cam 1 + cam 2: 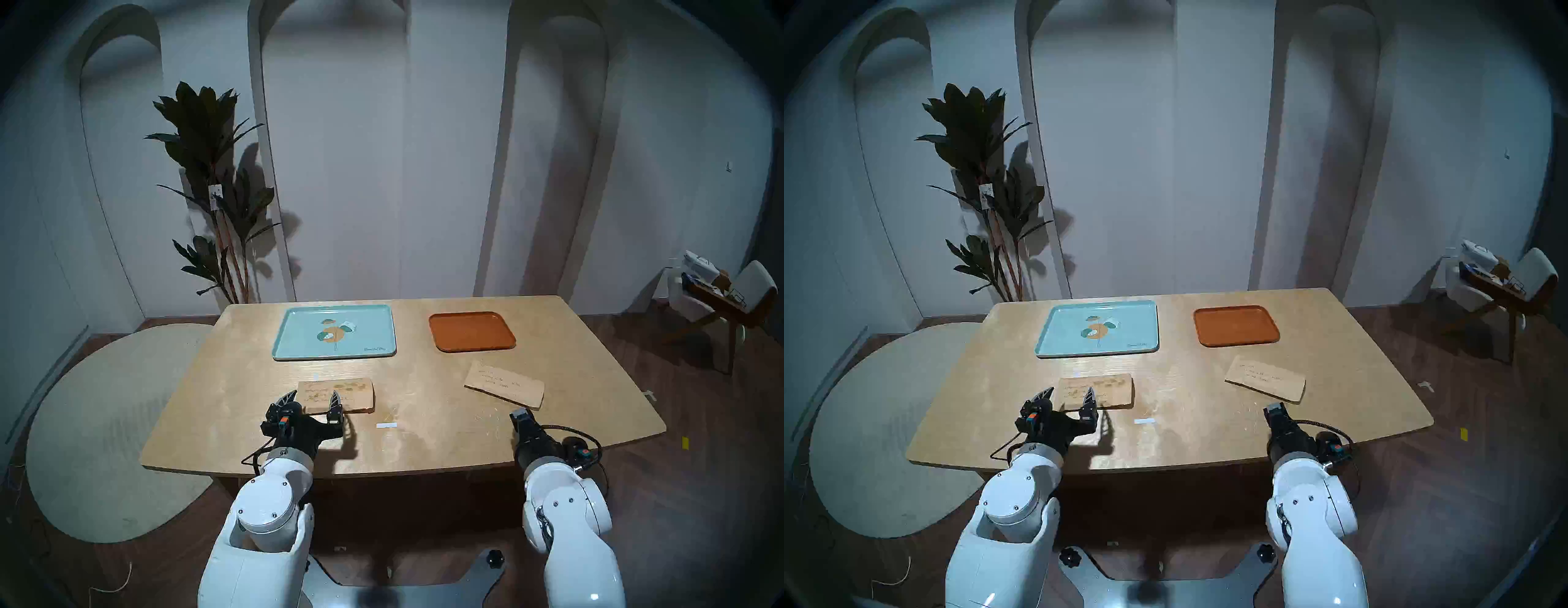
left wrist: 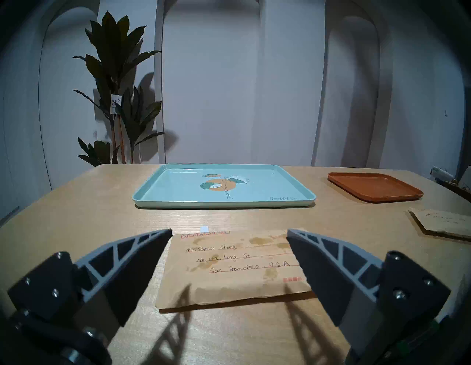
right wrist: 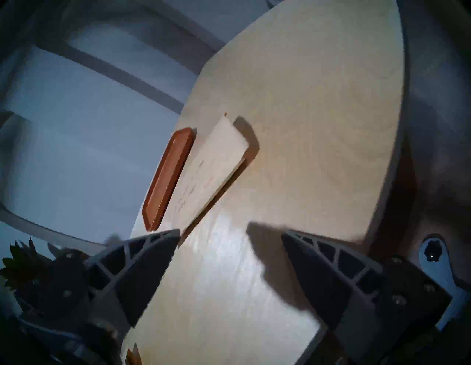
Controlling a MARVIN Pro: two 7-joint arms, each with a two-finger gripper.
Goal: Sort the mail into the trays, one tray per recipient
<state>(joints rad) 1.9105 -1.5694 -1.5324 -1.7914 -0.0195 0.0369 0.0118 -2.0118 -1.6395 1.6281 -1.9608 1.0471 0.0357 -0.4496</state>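
Left arm: reaches forward low over the near side of the table (image 1: 237, 424), wrist level, left gripper (image 1: 312, 399) pointing at the trays.
Left gripper state: fingers spread wide, nothing between them; tips hang over the near-left part of the stained envelope (image 1: 339, 395). Whether they touch the paper cannot be told.
Right arm: extended over the near-right edge, wrist rolled so its camera view is tilted on its side.
Right gripper (image 3: 230, 235): fingers apart, holding nothing; it sits just short of the plain envelope (image 1: 505, 382), not touching.
Stained envelope: flat on the table, near centre-left, in front of the teal tray (image 1: 292, 339); in neither tray.
Plain envelope: flat, angled, in front of the orange tray (image 1: 471, 333); outside it.
Left wrist view only: handwriting reads "Mr. Steven Chung", a street line, "San Francisco, U.S.A"; brown blotches run along the top and middle; the near edge is wrinkled.
Right wrist view only: the plain envelope's near edge appears lifted, casting a dark shadow, though the tilt makes this uncertain.
Head views only: white strip (image 1: 386, 425) lies on the table between the two grippers, apart from both envelopes.
Trays: both at the far side, well apart from each other, nothing in them.
Open room: bare tabletop between envelopes and trays, and between the arms.
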